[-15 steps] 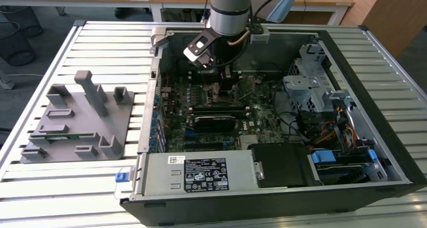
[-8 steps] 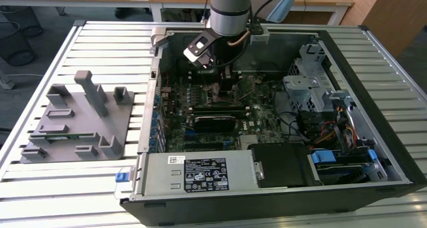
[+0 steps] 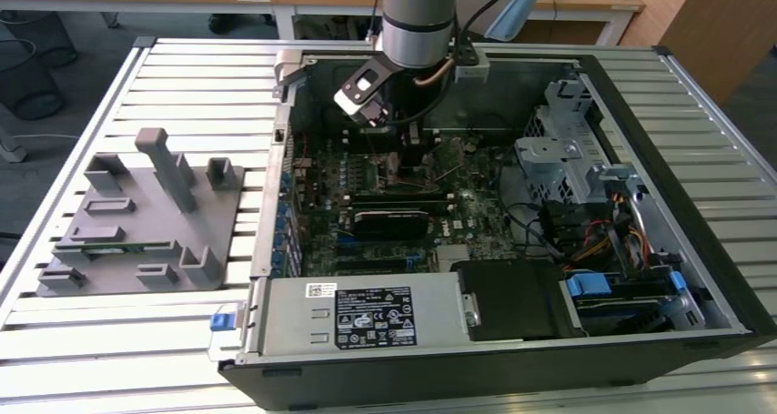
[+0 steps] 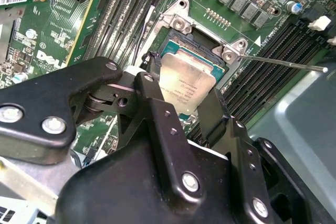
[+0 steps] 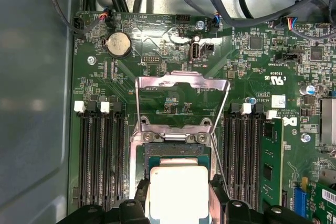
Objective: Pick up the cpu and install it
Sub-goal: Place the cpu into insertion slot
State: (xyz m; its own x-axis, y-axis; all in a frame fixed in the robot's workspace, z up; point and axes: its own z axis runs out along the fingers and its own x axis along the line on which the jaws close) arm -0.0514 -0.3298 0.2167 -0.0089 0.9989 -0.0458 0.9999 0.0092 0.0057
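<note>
The cpu [image 4: 186, 85] is a flat square chip with a silvery top. It hangs between the black fingers [image 4: 148, 85] of my gripper [image 4: 181, 82], which is shut on its two opposite edges. It sits just over the open socket [image 4: 181, 24] on the green motherboard, slightly tilted. In the first wrist view the cpu [image 5: 178, 192] lies over the socket frame, with the metal load plate [image 5: 181, 82] swung up behind it. The thin socket lever [image 4: 283, 64] sticks out to one side. In the exterior view my gripper [image 3: 407, 146] reaches down into the open computer case [image 3: 680, 205].
Memory slots [image 5: 100, 150] flank the socket on both sides. A grey case wall [image 5: 31, 103] stands close by. A power supply [image 3: 364, 314], a drive cage [image 3: 570, 159] and cables fill the case. On the exterior view's left stands a grey holder block [image 3: 134, 218].
</note>
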